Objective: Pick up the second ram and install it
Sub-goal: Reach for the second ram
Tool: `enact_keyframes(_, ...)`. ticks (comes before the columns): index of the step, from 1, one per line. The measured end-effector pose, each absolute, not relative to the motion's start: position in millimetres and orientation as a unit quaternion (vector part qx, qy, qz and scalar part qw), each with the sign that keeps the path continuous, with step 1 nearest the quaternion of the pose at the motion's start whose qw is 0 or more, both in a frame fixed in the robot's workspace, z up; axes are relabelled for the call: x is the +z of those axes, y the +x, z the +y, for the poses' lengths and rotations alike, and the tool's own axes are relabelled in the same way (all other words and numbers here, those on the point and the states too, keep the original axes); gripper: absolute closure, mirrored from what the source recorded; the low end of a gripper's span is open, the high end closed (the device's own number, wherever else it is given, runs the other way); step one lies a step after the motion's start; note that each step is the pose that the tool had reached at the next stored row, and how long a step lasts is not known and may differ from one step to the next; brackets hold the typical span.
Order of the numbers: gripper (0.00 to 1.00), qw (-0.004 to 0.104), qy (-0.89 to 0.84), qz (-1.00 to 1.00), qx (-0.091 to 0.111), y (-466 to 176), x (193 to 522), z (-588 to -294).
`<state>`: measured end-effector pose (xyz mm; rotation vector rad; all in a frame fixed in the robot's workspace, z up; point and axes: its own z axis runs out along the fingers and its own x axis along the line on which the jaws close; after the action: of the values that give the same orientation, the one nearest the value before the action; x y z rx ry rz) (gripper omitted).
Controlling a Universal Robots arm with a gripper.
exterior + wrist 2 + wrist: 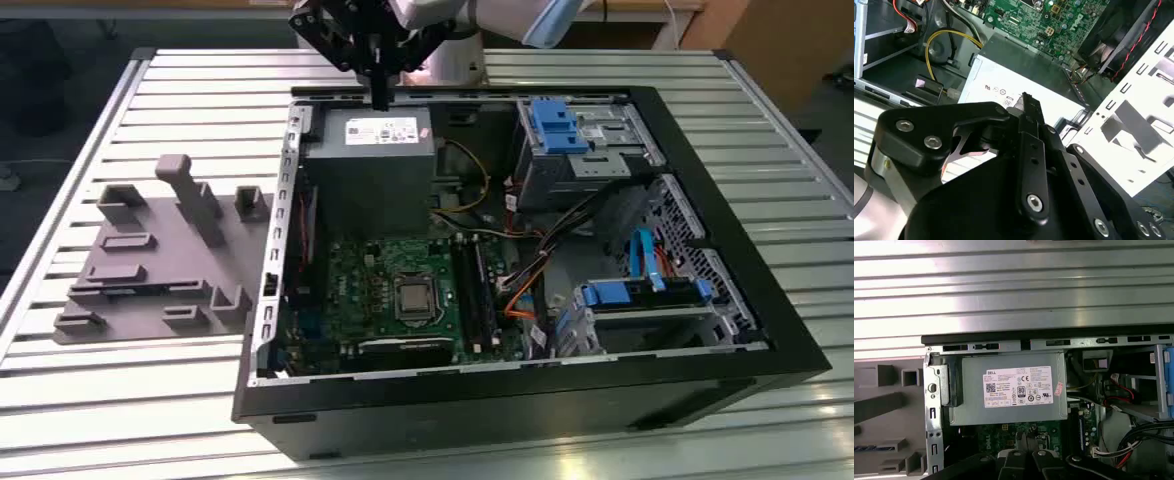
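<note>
**Empty gripper point(380, 98) hangs over open computer case point(747, 330), second ram not yet picked up**

Fingers pinched together on nothing, it hovers above the power supply point(367, 165) at the case's far wall. The first wrist view picks out a blue strip, apparently the second ram point(874, 447), slotted in the grey fixture point(147, 260) on the exterior view's left, where the exterior view gives just grey slots. A low crossing could clip the case wall or the fixture's upright post point(194, 200).
</note>
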<state>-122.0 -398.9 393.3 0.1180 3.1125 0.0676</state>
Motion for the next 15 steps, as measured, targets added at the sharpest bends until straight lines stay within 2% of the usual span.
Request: enact_keyframes(15, 0.89, 0.013, 0.038, 0.999, 0.022, -122.8, 393.4, -398.9)
